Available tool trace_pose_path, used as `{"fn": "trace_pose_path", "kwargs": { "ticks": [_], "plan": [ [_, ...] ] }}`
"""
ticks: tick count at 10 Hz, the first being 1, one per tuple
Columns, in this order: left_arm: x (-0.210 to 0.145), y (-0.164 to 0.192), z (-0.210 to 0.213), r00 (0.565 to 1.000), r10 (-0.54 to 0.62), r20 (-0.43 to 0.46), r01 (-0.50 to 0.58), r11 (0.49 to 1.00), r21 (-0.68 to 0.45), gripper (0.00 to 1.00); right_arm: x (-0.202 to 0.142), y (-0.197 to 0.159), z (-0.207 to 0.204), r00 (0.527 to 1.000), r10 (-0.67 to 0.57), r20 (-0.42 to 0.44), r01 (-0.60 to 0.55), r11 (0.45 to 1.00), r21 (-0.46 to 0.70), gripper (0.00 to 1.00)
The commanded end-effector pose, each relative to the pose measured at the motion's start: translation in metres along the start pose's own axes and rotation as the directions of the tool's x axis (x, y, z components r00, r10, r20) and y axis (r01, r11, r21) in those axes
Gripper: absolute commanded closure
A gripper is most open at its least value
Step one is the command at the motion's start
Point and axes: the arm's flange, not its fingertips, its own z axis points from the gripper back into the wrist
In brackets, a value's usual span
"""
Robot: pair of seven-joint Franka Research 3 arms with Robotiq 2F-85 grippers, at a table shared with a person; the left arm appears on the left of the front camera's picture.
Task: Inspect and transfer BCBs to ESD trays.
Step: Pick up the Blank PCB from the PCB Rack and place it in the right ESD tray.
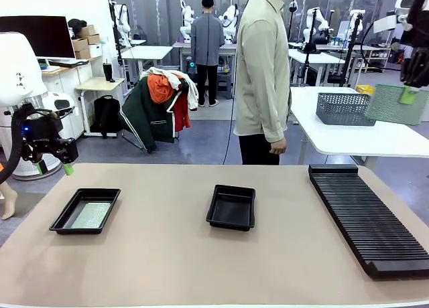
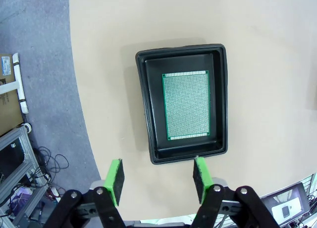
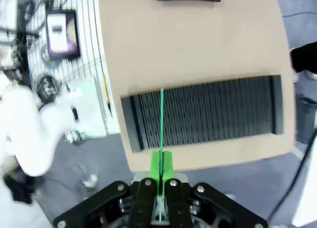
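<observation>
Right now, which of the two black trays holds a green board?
The ESD tray on the robot's left: a BCB lies flat on its floor. The middle tray is bare.

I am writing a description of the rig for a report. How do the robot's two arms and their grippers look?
The left arm has a rounded white shell. Both the left gripper and right gripper have black linkage bodies with silver screws and bright green pads on the fingers.
</observation>
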Motion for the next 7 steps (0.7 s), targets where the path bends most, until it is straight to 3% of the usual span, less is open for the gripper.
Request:
{"fn": "trace_pose_path", "kwargs": {
  "ticks": [1, 3, 5, 7],
  "plan": [
    [0.0, 0.0, -0.002, 1.0, 0.001, 0.006, -0.001, 1.0, -0.001, 0.25, -0.003, -0.02, 0.009, 0.921, -0.303, 0.244, 0.296, 0.953, 0.064, 0.98],
    [0.0, 0.0, -0.002, 1.0, 0.001, 0.006, -0.001, 1.0, -0.001, 0.25, -0.017, -0.03, -0.026, 0.72, -0.597, 0.355, 0.554, 0.802, 0.224, 0.98],
    [0.0, 0.0, -0.002, 1.0, 0.001, 0.006, -0.001, 1.0, -0.001, 0.25, -0.023, -0.033, -0.074, 0.462, -0.789, 0.406, 0.716, 0.602, 0.354, 0.98],
    [0.0, 0.0, -0.002, 1.0, 0.001, 0.006, -0.001, 1.0, -0.001, 0.25, -0.023, -0.025, -0.126, 0.142, -0.904, 0.404, 0.783, 0.352, 0.513, 0.98]
  ]
}}
